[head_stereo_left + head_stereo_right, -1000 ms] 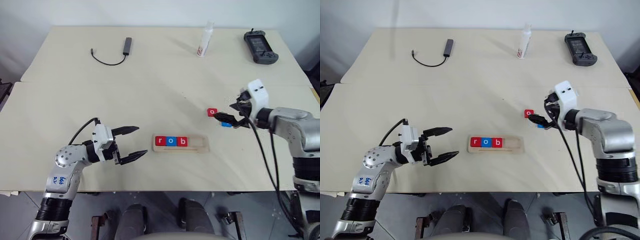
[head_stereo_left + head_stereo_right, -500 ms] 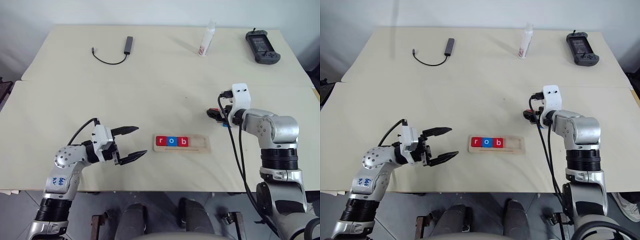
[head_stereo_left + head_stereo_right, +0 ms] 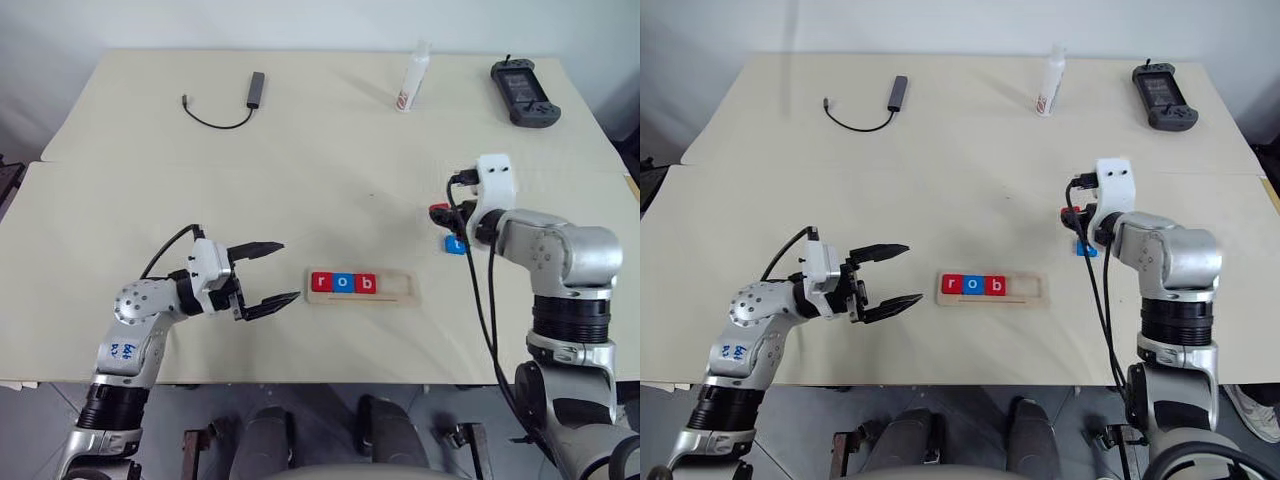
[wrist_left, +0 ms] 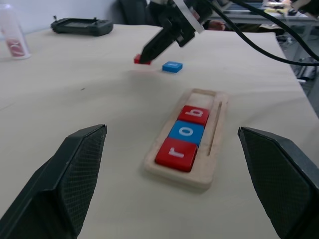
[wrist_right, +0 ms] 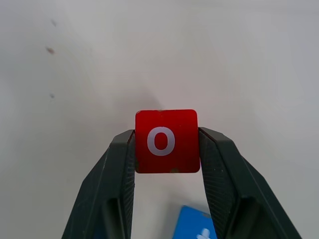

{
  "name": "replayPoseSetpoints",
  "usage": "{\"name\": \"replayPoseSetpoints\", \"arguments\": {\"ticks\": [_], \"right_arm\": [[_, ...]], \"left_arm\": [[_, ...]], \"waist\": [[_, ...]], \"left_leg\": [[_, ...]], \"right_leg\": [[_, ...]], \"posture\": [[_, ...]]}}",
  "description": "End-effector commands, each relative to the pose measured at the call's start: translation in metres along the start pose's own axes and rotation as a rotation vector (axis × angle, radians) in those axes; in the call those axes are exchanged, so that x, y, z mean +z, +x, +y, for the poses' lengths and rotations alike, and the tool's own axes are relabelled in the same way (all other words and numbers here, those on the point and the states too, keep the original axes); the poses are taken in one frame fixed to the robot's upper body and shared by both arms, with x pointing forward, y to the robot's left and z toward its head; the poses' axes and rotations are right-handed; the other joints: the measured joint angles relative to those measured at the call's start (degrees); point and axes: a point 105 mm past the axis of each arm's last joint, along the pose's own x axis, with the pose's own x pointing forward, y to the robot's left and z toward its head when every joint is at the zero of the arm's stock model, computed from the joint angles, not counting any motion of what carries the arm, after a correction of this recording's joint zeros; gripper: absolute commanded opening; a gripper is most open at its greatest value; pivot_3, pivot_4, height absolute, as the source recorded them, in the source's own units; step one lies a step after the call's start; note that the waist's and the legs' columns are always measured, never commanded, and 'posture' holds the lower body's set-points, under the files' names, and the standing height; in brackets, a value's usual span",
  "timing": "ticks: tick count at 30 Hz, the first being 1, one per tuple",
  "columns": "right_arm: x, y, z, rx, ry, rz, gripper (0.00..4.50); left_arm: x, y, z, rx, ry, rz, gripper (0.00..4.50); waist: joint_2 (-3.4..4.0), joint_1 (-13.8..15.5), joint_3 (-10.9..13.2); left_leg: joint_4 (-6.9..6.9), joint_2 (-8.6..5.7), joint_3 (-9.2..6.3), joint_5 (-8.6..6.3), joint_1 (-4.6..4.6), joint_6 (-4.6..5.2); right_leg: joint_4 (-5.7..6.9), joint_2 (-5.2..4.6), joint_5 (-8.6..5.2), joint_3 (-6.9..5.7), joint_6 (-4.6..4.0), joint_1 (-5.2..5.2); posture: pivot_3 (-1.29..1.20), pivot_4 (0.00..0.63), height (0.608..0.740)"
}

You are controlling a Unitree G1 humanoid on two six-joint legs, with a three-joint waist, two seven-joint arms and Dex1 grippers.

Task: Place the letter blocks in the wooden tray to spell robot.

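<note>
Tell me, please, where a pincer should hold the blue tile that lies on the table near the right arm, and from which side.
Grip the blue tile by two opposite edges, coming from above: it lies flat on the table, so only its thin sides offer hold.

In the right wrist view the blue tile (image 5: 195, 223) is cut off by the picture's edge and partly covered by the gripper, leaving its letter unreadable.
</note>
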Motion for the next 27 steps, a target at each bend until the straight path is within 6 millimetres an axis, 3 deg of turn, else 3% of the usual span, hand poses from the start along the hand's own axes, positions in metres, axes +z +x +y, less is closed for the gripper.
{"name": "replayPoseSetpoints", "arguments": {"ticks": [1,3,6,12,14,17,22,27], "right_arm": [[-0.006,-0.040,0.004,0.022,-0.017,-0.007,1.45],[-0.018,-0.052,0.005,0.015,-0.007,0.026,1.45],[-0.055,-0.069,0.000,-0.031,0.019,0.068,1.45],[-0.091,-0.080,0.012,-0.072,0.059,0.099,1.45],[-0.094,-0.078,0.015,-0.068,0.067,0.107,1.45],[-0.096,-0.076,0.017,-0.054,0.064,0.120,2.38],[-0.082,-0.082,0.006,0.003,-0.035,0.112,4.08],[-0.067,-0.096,0.002,0.250,-0.353,0.094,4.08]], "left_arm": [[0.002,0.006,-0.003,-0.058,-0.003,-0.020,4.50],[0.000,0.007,-0.004,-0.076,-0.008,-0.017,4.50],[0.000,0.012,-0.001,-0.095,-0.009,-0.027,4.50],[-0.001,0.018,-0.001,-0.145,-0.030,-0.032,4.50],[0.001,0.020,0.000,-0.148,-0.029,-0.037,4.50],[0.001,0.020,0.000,-0.152,-0.025,-0.037,4.50],[0.000,0.017,0.001,-0.140,-0.019,-0.029,4.50],[-0.002,0.013,0.002,-0.131,-0.007,-0.015,4.50]], "waist": [[0.00,0.29,0.00],[0.00,0.34,0.00],[-0.02,0.48,-0.01],[-0.02,-0.15,-0.01],[-0.02,-0.12,-0.02],[-0.01,0.04,-0.02],[-0.02,0.31,-0.02],[-0.03,0.31,-0.01]], "left_leg": [[-0.01,0.00,-0.04,0.00,-0.05,0.00],[-0.01,0.00,-0.02,0.00,-0.06,0.00],[0.02,0.00,0.01,-0.01,-0.04,0.01],[0.03,0.00,0.12,0.01,0.04,-0.02],[0.04,0.01,0.13,0.04,0.07,-0.06],[0.06,0.01,0.10,0.04,0.08,-0.07],[0.06,-0.01,0.06,0.03,0.04,-0.04],[0.02,-0.06,0.05,-0.02,0.01,0.04]], "right_leg": [[0.01,0.00,0.00,-0.03,0.00,-0.04],[0.02,-0.01,0.00,-0.07,0.00,-0.05],[0.02,-0.01,0.00,-0.05,0.00,-0.04],[0.13,0.00,0.00,0.05,0.00,-0.07],[0.20,0.00,0.00,0.09,0.00,-0.08],[0.23,0.00,0.00,0.09,-0.01,-0.08],[0.20,-0.01,0.00,0.08,-0.01,-0.08],[0.09,-0.03,0.00,0.07,-0.01,-0.08]], "posture": [[0.00,0.150,0.740],[0.00,0.150,0.740],[0.00,0.150,0.740],[0.00,0.150,0.740],[0.00,0.150,0.740],[0.00,0.150,0.740],[0.00,0.150,0.740],[0.00,0.150,0.740]]}}
